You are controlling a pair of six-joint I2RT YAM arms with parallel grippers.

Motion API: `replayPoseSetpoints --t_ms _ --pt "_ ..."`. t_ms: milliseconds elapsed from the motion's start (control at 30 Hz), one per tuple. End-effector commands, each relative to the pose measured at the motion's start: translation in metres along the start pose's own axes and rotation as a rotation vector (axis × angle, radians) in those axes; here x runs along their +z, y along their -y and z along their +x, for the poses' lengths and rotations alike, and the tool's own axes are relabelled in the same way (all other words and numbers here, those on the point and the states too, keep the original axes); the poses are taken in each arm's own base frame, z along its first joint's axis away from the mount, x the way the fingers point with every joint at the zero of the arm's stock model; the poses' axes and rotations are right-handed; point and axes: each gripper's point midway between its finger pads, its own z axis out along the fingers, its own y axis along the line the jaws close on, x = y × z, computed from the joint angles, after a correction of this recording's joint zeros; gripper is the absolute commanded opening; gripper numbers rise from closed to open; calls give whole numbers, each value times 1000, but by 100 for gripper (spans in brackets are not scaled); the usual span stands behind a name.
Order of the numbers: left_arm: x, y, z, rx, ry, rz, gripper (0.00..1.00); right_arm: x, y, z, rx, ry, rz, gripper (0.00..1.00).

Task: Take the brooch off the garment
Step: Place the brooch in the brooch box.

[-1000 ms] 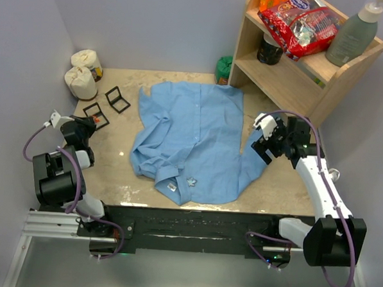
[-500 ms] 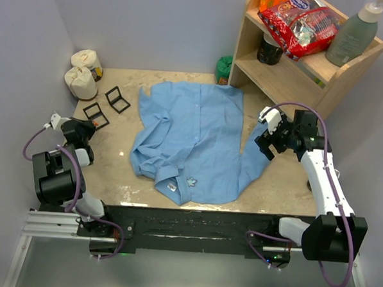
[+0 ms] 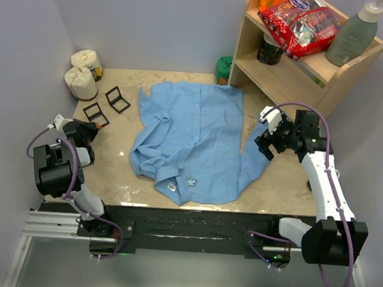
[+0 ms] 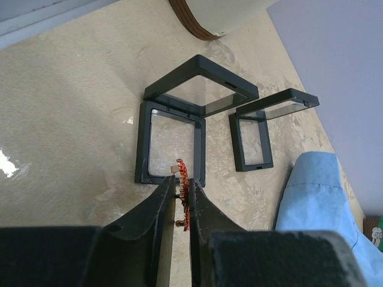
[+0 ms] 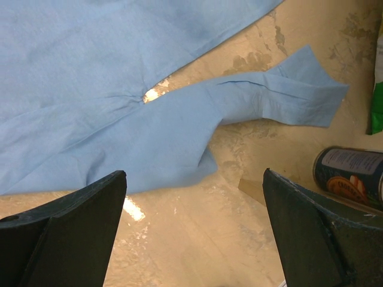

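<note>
The light-blue shirt (image 3: 191, 140) lies spread on the table's middle, collar toward the near edge. A small pale pin (image 3: 191, 180) sits on it near the collar. My left gripper (image 3: 89, 130) is at the far left, shut on a red beaded brooch (image 4: 183, 190) held edge-on between its fingers. It hangs over an open black frame box (image 4: 170, 140), clear of the shirt's edge (image 4: 317, 191). My right gripper (image 3: 264, 136) is open and empty above the shirt's right sleeve (image 5: 281, 92).
A second open black frame box (image 4: 263, 128) stands next to the first. Two paper rolls (image 3: 83, 73) sit at the back left. A wooden shelf (image 3: 292, 65) with a bag, bottle and can stands at the back right. A tin can (image 5: 350, 173) is near my right gripper.
My right gripper has risen slightly, still over the sleeve. My left arm has shifted slightly, still holding the brooch over the frame box.
</note>
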Motion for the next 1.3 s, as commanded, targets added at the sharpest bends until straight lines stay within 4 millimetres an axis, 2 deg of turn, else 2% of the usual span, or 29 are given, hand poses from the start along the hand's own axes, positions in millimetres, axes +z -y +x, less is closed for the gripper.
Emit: replayPoseSetpoints --t_ms 0,700,1267 --pt "6 27 -22 -11 74 116 0 -5 -2 -13 -5 55 -12 99" --pt "18 28 -18 0 84 162 0 -5 -7 -14 -7 70 -24 99" --pt "20 29 -15 35 113 199 0 -6 -10 -12 -11 72 -27 99"
